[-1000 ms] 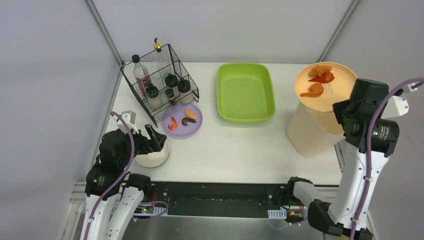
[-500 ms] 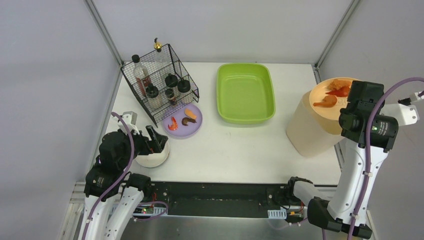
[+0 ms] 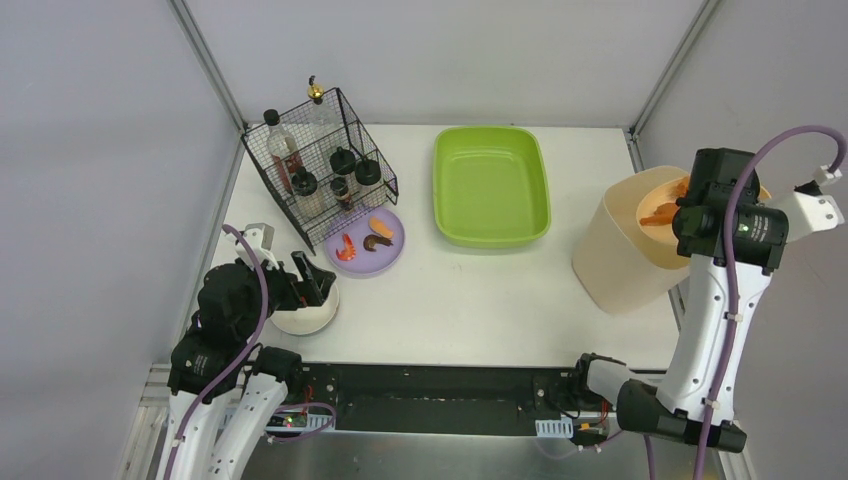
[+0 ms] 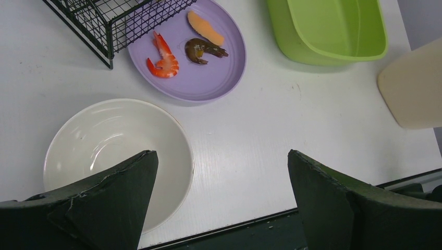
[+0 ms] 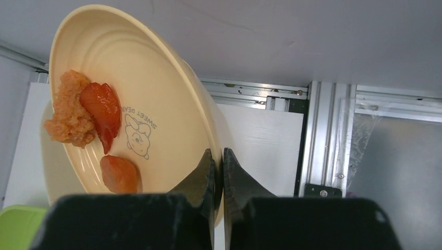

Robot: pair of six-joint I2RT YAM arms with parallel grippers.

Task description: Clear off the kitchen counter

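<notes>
Pinching the rim of a round cream plastic plate (image 5: 172,88), the right gripper (image 5: 219,159) has its claw clamped together on that rim. Plate is tilted steeply over the open top of a tall beige plastic bin (image 3: 610,260), which stands at 3 o'clock on the flat white matte kitchen counter (image 3: 480,290). On the plate: an orange crumbly lump (image 5: 66,112), a glossy red piece (image 5: 104,112) touching it, and an orange-red chunk (image 5: 120,174) apart from both.

Counter fills the middle of the top view, grey metal rails round it, arm bases at 6 o'clock.

Left gripper (image 4: 220,166) sits at 8 o'clock, claw wide apart, above a round white bowl (image 4: 104,135). A round lilac plate (image 3: 367,241) with a shrimp and two other bits lies just beside the bowl, toward 1 o'clock. A black wire rack (image 3: 318,165) with bottles is at 10 o'clock and a lime-green rectangular plastic tray (image 3: 490,185) at 12 o'clock.
</notes>
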